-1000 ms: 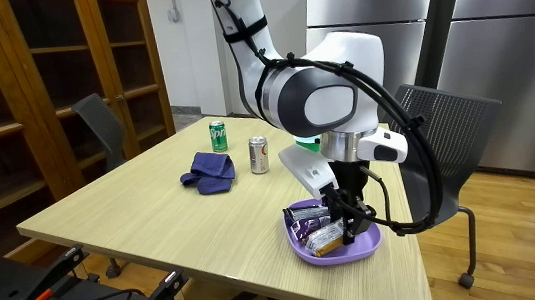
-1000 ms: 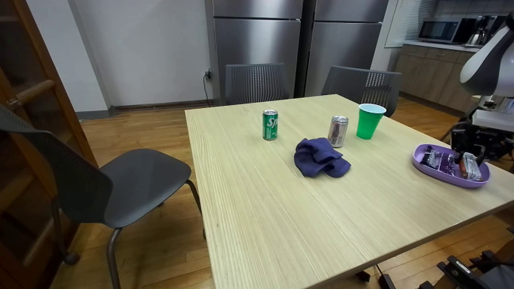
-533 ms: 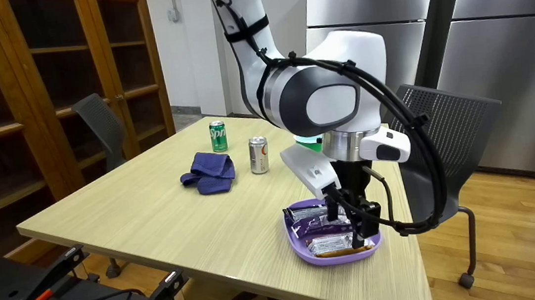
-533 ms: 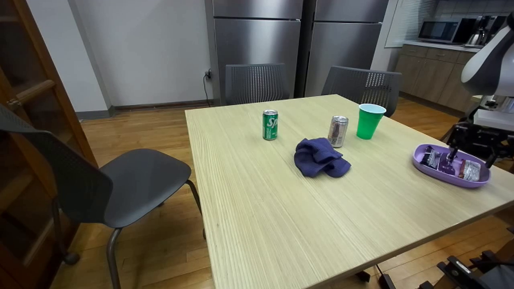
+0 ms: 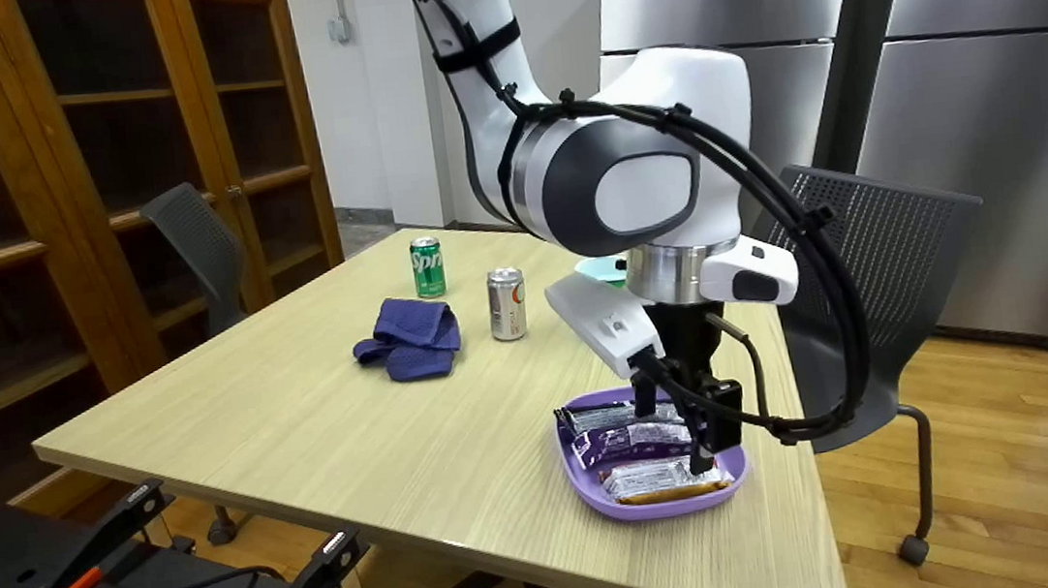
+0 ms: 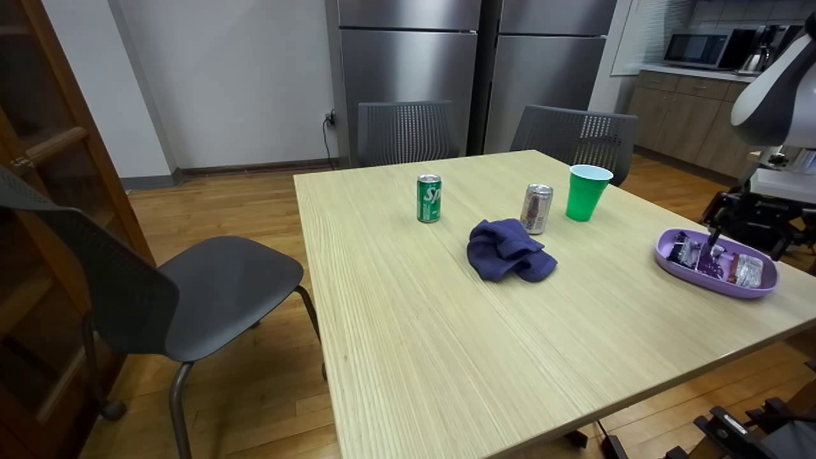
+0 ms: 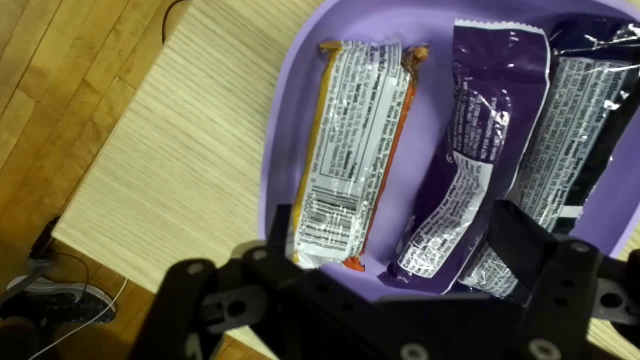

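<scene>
Table point(image 6: 408, 306) carries the tray point(image 7: 430, 100) near its edge | there's the claw point(image 7: 392, 217) just over it, spread wide, grip empty | purple bar point(image 7: 477, 150), black bar point(image 7: 565, 140), orange bar point(image 7: 352, 155) all lie inside, that part looks done; claw not yet clear

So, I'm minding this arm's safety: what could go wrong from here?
The open gripper spans both the orange-edged bar and the purple bar in the wrist view, so closing might catch both. One finger overlaps the black bar there, so lowering could crush it. The tray sits near an edge of the table; a shove might slide it off.
</scene>
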Robot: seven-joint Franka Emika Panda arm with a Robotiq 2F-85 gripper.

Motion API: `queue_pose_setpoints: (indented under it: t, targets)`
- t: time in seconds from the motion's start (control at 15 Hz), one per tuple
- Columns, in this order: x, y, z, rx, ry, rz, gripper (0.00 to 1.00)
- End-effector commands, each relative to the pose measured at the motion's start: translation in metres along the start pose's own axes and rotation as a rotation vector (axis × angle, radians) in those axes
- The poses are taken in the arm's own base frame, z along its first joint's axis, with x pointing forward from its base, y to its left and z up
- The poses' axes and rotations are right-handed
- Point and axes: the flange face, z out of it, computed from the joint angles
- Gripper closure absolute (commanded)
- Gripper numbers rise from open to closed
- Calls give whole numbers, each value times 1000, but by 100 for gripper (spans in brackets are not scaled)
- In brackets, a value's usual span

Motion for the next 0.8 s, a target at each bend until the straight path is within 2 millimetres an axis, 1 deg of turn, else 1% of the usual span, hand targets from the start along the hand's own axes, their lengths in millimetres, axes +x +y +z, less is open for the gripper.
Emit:
queue_pose_setpoints:
  t: [0.0, 0.4, 0.73]
  targets:
    - [-12, -13, -20, 32, 4, -50, 0]
    - [-33, -45, -36, 88, 1, -126, 0]
    - [-48, -73, -46, 145, -4, -188, 0]
